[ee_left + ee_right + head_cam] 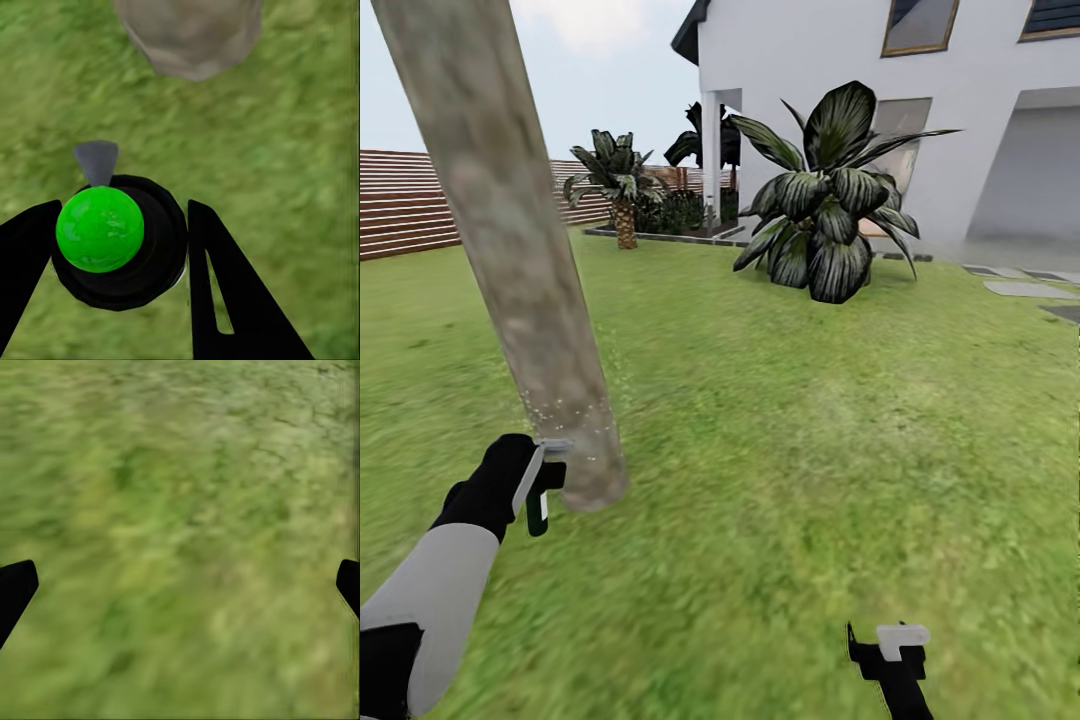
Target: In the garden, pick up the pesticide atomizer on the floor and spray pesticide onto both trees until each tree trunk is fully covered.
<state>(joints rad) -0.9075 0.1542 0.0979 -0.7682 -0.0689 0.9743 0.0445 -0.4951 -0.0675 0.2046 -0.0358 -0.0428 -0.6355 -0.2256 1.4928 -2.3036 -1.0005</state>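
Head view is showing my left gripper (540, 478) clamping the pesticide atomizer (538, 505) upright, nozzle facing the tree trunk (510, 250) just beyond it; fine specks, probably spray, are dotting the bark near its base on the lawn (810, 450). My right gripper (888, 650) is hanging wide and empty.

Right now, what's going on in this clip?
The robot stands on the lawn of a garden beside a house. Its left gripper holds the pesticide atomizer, fingers on either side of the bottle, nozzle aimed at the foot of a tree trunk. Fine white specks show on the lower bark. The right gripper hangs open above bare grass, holding nothing.
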